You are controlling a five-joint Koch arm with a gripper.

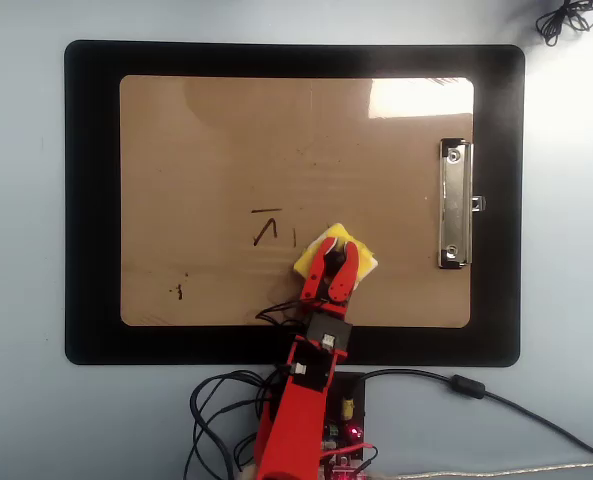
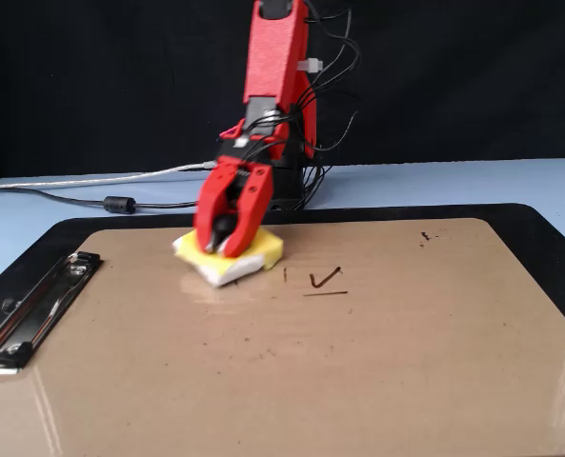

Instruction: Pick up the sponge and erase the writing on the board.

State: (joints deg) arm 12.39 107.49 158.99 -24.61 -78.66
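Observation:
The tan board (image 1: 226, 140) (image 2: 358, 381) lies on a black mat, with its silver clip (image 1: 454, 205) (image 2: 34, 309) at the right in the overhead view. The yellow sponge (image 1: 334, 236) (image 2: 266, 249) rests flat on the board. My red gripper (image 1: 336, 255) (image 2: 223, 246) is shut on it from above. The writing (image 1: 268, 228) (image 2: 325, 281), a short bar over an inverted V plus a thin stroke, sits just left of the sponge in the overhead view and is uncovered. The arm hides the sponge's centre.
The black mat (image 1: 91, 200) frames the board on the pale blue table. Small stray dark specks (image 1: 179, 291) (image 2: 425, 235) mark the board away from the writing. The arm's base with its electronics and cables (image 1: 326, 420) stands at the mat's near edge in the overhead view.

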